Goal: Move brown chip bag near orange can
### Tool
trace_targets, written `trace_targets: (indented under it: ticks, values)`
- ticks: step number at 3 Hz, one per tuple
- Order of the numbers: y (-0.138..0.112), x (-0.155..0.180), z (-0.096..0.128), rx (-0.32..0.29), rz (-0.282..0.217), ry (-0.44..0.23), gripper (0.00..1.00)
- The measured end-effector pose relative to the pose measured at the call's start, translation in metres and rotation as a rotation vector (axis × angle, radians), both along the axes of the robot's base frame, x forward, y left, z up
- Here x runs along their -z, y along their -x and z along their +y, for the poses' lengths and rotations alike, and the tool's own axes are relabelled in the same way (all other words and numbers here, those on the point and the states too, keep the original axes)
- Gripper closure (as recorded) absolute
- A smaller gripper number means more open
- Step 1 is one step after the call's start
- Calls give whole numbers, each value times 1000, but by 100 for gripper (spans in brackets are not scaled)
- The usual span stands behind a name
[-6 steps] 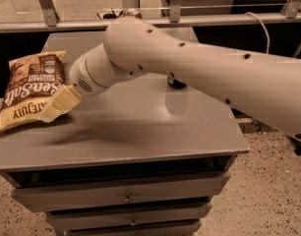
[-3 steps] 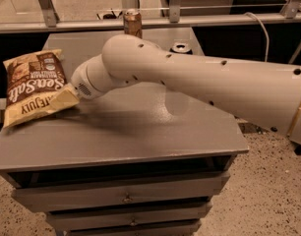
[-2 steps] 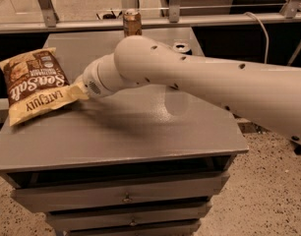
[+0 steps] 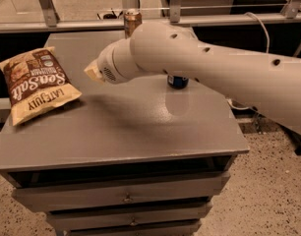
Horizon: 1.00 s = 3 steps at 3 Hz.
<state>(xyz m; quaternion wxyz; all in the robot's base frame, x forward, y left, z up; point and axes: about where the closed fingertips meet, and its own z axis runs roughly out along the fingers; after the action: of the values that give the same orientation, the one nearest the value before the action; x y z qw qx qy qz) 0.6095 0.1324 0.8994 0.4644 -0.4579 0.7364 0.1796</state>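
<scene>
- The tool (image 4: 93, 71) hangs just right of the brown chip bag (image 4: 35, 82), apart from it; its spread cannot be told.
- The bag lies flat, left on the tabletop (image 4: 140, 127); the orange can (image 4: 132, 21) stands well behind-right.

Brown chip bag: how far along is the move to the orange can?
Nothing looks done: the brown chip bag lies at the left of the table, far from the orange can. Nothing in hand: the tool hangs right of the bag, apart from it. Left: grasp, carry, set down by the can.
</scene>
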Motion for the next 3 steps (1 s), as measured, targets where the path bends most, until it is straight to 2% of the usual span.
trace_targets:
  ticks: [1,2,3]
  values:
    - [-5,-10,-8,-30,7,7,80]
    - [-3,-12,-6,-40,7,11,57]
    - [-4,-12,1,-43,2,-34,33]
